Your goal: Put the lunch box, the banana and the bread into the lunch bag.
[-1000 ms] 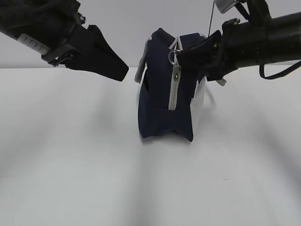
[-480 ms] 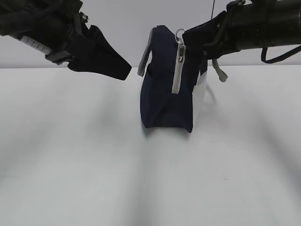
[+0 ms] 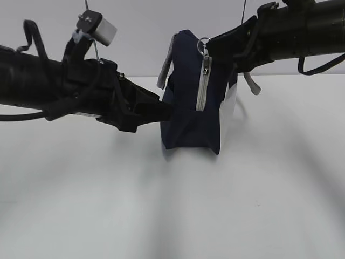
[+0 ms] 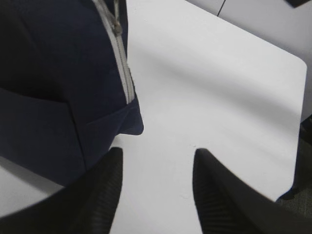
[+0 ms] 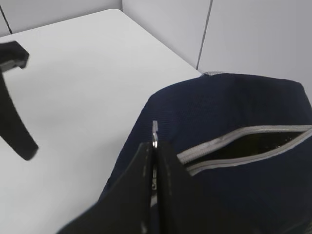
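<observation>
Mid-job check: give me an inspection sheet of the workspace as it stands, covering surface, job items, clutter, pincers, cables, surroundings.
Surface: white table, bare where visible.
Job's things: lunch bag stands upright, zipper partly open; lunch box, banana and bread not seen.
Clutter: nothing seen.
Pincers: left pincer open, at the bag's left side around mid-height, fingers gripping nothing; right pincer shut on the ring pull at the bag's top.
Cables: black cable loops under the right arm, another runs along the left arm; thin lines rise above both arms.
Surroundings: pale wall panels behind the table.
</observation>
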Controlling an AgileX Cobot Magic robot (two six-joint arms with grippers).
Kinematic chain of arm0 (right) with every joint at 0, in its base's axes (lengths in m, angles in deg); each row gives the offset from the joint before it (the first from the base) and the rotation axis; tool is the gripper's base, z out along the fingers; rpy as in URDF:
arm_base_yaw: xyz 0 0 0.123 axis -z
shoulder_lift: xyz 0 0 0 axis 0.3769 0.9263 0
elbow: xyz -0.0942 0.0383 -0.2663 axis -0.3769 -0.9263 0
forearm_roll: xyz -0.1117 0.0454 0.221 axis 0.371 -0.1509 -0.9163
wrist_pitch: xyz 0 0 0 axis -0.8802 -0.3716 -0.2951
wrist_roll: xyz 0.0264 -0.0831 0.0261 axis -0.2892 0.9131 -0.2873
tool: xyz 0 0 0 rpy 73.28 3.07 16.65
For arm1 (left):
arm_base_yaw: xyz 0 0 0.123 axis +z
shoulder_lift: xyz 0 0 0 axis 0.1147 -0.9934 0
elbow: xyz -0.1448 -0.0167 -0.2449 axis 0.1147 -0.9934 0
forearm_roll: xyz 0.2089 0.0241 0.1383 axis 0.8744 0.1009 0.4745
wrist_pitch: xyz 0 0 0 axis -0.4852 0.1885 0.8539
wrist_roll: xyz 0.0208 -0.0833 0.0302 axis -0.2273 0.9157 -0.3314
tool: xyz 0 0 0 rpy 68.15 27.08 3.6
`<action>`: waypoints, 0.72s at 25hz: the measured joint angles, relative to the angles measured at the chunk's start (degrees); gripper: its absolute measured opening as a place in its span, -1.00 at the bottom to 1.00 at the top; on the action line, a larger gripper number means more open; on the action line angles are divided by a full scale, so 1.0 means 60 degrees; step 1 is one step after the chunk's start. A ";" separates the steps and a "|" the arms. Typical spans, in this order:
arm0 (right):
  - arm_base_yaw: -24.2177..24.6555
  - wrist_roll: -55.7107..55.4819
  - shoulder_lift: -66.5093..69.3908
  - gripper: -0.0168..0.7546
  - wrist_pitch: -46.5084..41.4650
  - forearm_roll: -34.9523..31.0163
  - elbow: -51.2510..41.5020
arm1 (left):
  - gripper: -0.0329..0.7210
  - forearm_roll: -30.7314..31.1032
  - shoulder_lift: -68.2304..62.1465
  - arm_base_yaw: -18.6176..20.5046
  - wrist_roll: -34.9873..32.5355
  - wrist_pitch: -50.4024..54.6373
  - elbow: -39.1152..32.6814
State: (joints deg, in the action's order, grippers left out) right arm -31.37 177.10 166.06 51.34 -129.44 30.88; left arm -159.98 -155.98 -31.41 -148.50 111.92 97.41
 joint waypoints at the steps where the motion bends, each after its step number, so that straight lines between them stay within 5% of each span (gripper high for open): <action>1: 0.0000 -0.0013 0.0024 -1.00 -0.0069 0.0000 0.0000 | 0.06 -0.0514 -0.0290 0.0000 -0.0567 0.0067 -0.0004; 7: 0.0000 -0.0079 0.0181 -1.00 -0.0199 0.0044 0.0000 | 0.20 -0.2709 -0.1444 0.0000 -0.2981 0.0082 -0.0004; 18: 0.0000 -0.0116 0.0181 -1.00 -0.0241 0.0160 0.0016 | 0.24 -0.2709 -0.2346 0.0000 -0.3485 -0.0046 0.1018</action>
State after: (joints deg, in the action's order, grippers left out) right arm -31.37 176.41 167.15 49.89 -128.48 30.97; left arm -176.23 -170.06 -31.41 -169.41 111.64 103.51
